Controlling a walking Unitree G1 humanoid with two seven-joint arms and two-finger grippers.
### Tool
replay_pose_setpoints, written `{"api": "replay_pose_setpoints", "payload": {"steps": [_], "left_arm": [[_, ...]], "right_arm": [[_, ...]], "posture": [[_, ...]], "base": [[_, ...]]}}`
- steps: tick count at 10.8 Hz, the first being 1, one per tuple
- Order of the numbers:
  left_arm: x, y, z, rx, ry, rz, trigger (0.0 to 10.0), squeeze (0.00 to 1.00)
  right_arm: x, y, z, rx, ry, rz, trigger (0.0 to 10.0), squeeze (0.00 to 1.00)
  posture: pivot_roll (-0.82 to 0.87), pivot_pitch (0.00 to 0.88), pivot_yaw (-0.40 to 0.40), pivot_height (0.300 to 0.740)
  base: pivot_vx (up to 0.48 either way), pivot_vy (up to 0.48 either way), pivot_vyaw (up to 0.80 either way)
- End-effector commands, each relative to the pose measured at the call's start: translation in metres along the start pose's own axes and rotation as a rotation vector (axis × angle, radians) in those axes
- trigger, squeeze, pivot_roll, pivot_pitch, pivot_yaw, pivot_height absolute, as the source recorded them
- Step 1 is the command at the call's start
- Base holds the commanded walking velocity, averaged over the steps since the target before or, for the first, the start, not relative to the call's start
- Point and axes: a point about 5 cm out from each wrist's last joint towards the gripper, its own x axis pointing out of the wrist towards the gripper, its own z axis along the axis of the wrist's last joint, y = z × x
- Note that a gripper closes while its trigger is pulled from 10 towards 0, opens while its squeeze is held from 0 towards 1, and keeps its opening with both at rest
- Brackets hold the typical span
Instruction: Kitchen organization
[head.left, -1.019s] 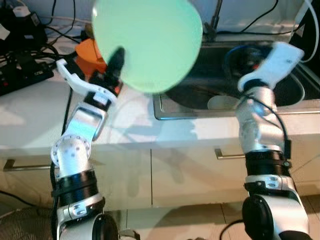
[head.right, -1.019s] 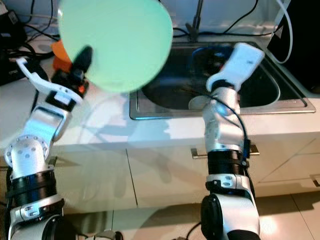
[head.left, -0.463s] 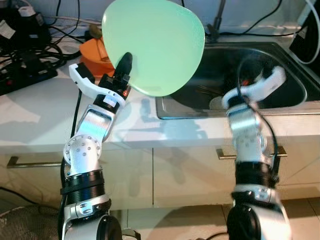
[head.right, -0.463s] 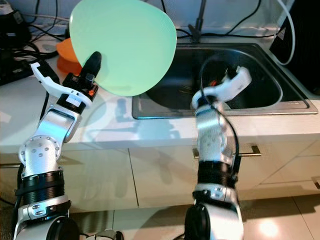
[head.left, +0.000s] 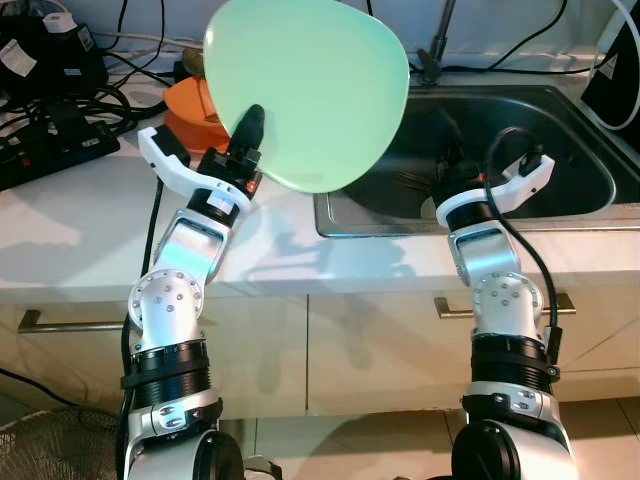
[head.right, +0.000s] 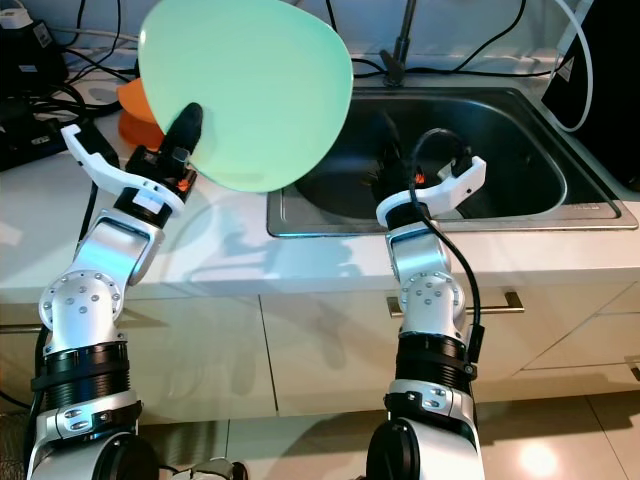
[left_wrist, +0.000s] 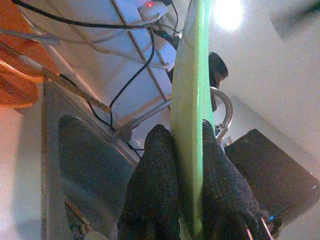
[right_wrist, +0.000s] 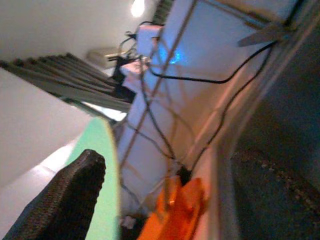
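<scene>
A large pale green plate (head.left: 305, 90) stands tilted on edge in the air above the white countertop (head.left: 80, 230), beside the sink's left rim. My left gripper (head.left: 245, 135) is shut on its lower left rim; in the left wrist view both black fingers (left_wrist: 155, 190) pinch the plate's edge (left_wrist: 192, 75). My right gripper (head.left: 447, 160) reaches over the near rim of the steel sink (head.left: 570, 150), holding nothing I can see. The right wrist view looks across at the green plate (right_wrist: 107, 185).
An orange bowl sits on the counter behind the plate. Black cables and a power strip (head.left: 50, 150) lie at the back left. A faucet (head.left: 435, 45) rises behind the sink, a pale dish (head.left: 430, 208) lies in it, and a black appliance (head.left: 620, 85) stands at the far right.
My right arm came down from a raised pose and turned its wrist over the sink's near rim. The camera shifted a second ago; the left gripper and plate have since held still.
</scene>
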Motion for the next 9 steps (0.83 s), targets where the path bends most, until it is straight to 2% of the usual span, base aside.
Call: {"api": "replay_pose_setpoints", "payload": {"steps": [1, 2, 4, 8, 9], "left_arm": [[0.005, -0.009, -0.004, 0.014, 0.021, -0.055, 10.0, 0.0], [0.005, -0.014, -0.017, 0.025, 0.075, -0.082, 10.0, 0.0], [0.006, -0.018, -0.024, 0.016, 0.094, -0.098, 10.0, 0.0], [0.005, -0.018, -0.024, 0.017, 0.096, -0.102, 10.0, 0.0], [0.005, -0.018, -0.024, 0.016, 0.095, -0.101, 10.0, 0.0]], "right_arm": [[-0.002, 0.005, -0.004, 0.023, 0.012, 0.036, 10.0, 0.0], [-0.004, 0.007, -0.01, 0.042, 0.04, 0.077, 10.0, 0.0], [-0.007, 0.011, -0.015, 0.038, 0.065, 0.113, 10.0, 0.0], [-0.009, 0.009, -0.014, 0.027, 0.064, 0.108, 10.0, 0.0], [-0.009, 0.009, -0.013, 0.027, 0.058, 0.105, 0.0, 0.0]], "posture": [[0.08, 0.026, 0.02, 0.74], [0.08, 0.028, 0.02, 0.74], [0.08, 0.032, 0.021, 0.74], [0.09, 0.04, 0.021, 0.74], [0.08, 0.041, 0.022, 0.74]], "base": [[0.0, 0.0, 0.0], [0.0, 0.0, 0.0], [0.0, 0.0, 0.0], [0.0, 0.0, 0.0], [0.0, 0.0, 0.0]]}}
